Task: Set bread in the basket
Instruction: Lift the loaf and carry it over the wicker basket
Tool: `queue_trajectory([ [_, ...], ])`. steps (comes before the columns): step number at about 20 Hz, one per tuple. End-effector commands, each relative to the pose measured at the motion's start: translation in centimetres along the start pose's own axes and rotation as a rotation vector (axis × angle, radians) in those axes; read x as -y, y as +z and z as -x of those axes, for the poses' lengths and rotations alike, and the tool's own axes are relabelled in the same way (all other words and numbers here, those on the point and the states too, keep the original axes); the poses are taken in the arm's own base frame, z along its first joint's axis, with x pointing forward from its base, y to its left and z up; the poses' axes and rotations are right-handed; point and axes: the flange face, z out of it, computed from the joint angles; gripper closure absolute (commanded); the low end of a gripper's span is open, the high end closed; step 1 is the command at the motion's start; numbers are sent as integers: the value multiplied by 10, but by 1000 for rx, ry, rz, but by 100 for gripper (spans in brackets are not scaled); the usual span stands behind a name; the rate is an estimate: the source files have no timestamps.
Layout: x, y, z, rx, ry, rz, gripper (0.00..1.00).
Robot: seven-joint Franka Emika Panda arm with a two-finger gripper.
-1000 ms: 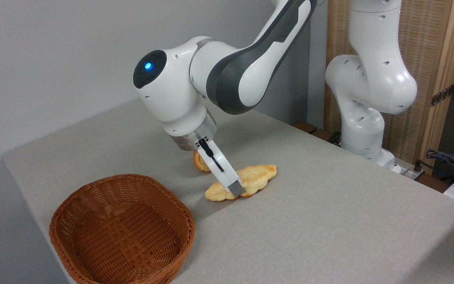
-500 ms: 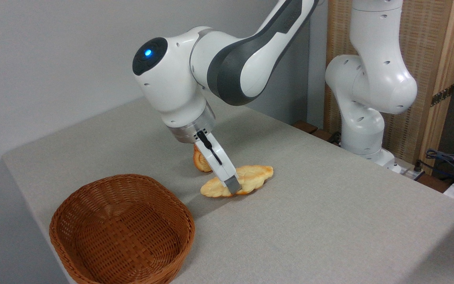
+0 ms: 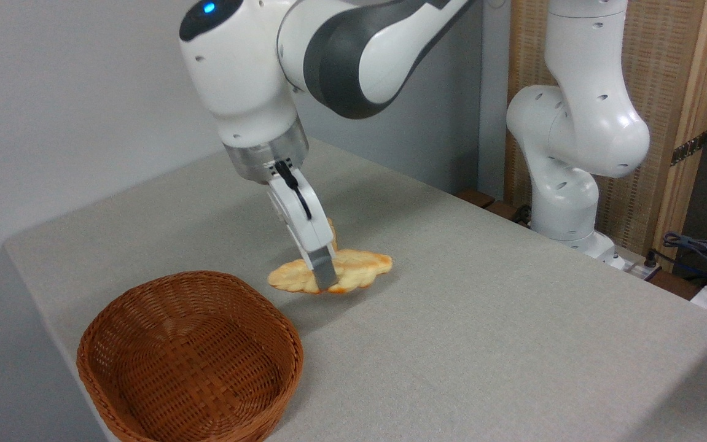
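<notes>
The long golden bread point(image 3: 356, 275) with its lattice top hangs level above the table, held near its middle by my gripper point(image 3: 324, 273), which is shut on it. The near finger point(image 3: 313, 236) covers part of the loaf. The reddish-brown wicker basket point(image 3: 188, 359) sits on the table at the lower left, with nothing in it, and the bread's left tip is just above and right of the basket's far rim.
A small golden-brown roll point(image 3: 330, 228) peeks out behind the gripper finger, mostly hidden. The arm's white base point(image 3: 568, 184) stands at the table's far right edge. Cables point(image 3: 703, 255) lie off the table on the right. A grey wall runs behind.
The gripper has lifted the bread off the table and carried it up and to the left, toward the basket. The roll is now mostly covered by the finger.
</notes>
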Motion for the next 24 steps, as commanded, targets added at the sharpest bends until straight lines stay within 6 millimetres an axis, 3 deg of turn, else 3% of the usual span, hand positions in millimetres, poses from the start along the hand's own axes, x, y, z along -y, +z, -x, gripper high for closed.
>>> queue_trajectory([
  [1,15,-20,-8,-54,-18,-74,49],
  [4,23,-33,-14,-89,-22,-117,49],
  [7,35,-42,-2,-131,-101,-118,49],
  [9,39,-53,-6,-207,-158,-135,46],
  [11,45,-55,0,-235,-217,-138,45],
  [16,53,-56,-8,-320,-387,-134,45],
  [24,62,-63,-13,-428,-494,-157,42],
])
